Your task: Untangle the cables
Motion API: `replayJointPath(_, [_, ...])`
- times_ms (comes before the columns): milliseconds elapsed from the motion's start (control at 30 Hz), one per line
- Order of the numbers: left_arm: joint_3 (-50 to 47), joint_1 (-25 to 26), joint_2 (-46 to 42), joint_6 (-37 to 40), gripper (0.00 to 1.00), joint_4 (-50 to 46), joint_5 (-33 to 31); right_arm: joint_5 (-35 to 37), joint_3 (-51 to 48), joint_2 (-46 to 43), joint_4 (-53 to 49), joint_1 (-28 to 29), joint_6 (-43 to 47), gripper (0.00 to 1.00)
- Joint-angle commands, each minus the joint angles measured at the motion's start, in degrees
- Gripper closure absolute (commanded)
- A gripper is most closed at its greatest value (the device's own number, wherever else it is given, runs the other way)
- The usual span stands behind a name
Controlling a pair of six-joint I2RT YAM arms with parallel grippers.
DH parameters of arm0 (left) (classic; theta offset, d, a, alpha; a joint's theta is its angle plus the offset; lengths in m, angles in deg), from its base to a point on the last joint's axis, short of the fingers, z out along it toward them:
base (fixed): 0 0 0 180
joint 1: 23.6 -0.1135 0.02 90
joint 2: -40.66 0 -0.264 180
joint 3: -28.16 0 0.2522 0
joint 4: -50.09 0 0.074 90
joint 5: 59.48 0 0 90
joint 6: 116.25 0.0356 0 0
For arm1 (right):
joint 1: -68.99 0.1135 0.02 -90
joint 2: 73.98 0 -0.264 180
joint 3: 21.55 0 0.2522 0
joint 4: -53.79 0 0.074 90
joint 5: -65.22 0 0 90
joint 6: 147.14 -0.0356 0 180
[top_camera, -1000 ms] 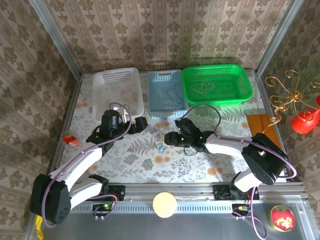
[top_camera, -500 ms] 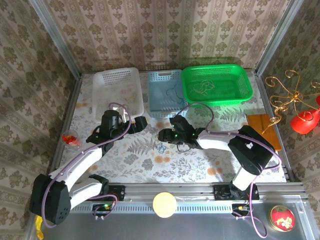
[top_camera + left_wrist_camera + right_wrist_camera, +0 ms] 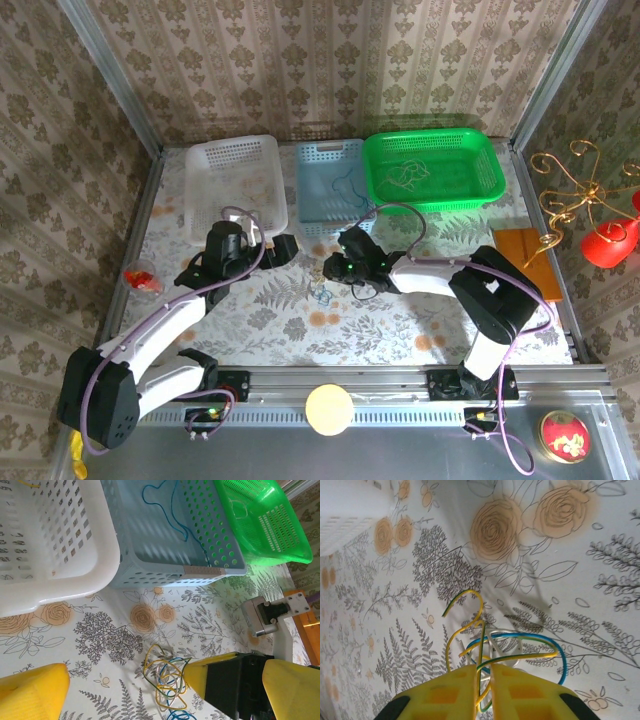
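**Right tool [image 3: 483,675] clenched on the cables [image 3: 167,675]; left tool [image 3: 283,246] released.**
On the floral-print desk [image 3: 250,320], reading left to right. A white lattice basket [image 3: 196,190] sits at the back. The left arm is stretched forward and held high, its yellow fingers [image 3: 35,692] spread wide either side of the tangle. The cables are thin, springy loops of yellow, blue, green and white lying mid-desk, near the perforated blue basket [image 3: 330,150]. The right arm is folded at the elbow and reaches leftward, with strands of the tangle running into its narrow jaw gap. A glossy green basket [image 3: 385,190] stands further right. A second ago the right tool stood further right with its jaws wider apart. The left arm is unchanged.
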Motion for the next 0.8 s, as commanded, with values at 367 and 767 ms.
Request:
replayJointPath(367, [-0.9, 1.0, -1.6, -0.3, 0.00, 0.9, -0.9, 0.2, 0.2, 0.9, -0.2, -1.8, 0.0, 0.62])
replayJointPath(767, [-0.5, 1.7, -1.2, -0.5, 0.00, 0.8, -1.1, -2.5, 4.7, 6.1, -0.3, -1.7, -0.9, 0.58])
